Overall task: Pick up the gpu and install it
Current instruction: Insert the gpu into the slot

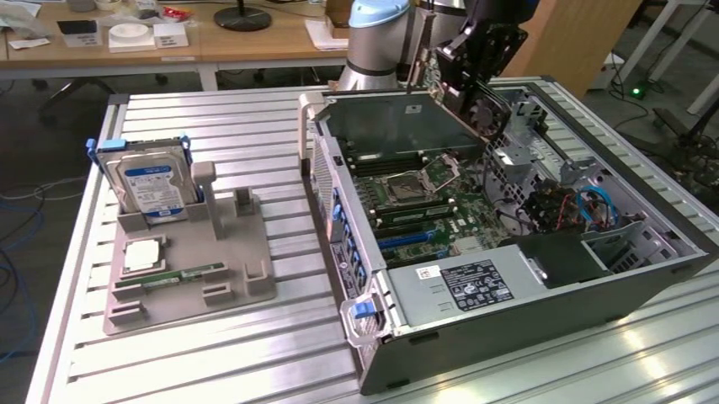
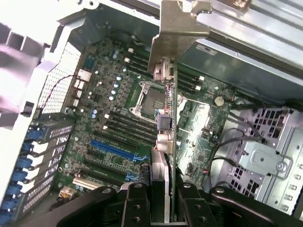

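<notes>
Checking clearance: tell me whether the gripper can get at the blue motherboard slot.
Probably yes: the gripper, shut on the gpu, hangs over the open case, and the blue slot lies uncovered, no cable across it.

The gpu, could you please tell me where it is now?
In the wrist view the gripper holds the gpu above the motherboard of the open computer case.
</notes>
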Controlling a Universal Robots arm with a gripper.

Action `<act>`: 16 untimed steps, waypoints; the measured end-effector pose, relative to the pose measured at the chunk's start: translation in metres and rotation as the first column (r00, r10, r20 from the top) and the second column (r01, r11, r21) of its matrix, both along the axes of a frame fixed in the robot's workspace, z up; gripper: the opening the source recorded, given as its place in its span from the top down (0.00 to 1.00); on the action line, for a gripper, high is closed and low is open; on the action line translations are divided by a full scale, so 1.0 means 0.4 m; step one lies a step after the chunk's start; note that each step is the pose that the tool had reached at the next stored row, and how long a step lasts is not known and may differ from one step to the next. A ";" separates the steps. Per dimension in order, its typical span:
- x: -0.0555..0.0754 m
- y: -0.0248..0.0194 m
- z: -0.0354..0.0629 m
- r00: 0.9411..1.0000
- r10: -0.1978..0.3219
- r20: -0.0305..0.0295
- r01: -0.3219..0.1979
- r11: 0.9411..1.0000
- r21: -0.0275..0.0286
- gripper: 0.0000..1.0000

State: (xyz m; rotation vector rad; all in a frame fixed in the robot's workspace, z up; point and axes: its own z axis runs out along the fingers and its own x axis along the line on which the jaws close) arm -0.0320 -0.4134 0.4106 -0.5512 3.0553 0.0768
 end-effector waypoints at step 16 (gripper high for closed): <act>0.000 0.000 -0.001 0.969 0.249 0.000 -0.249 0.969 0.000 0.73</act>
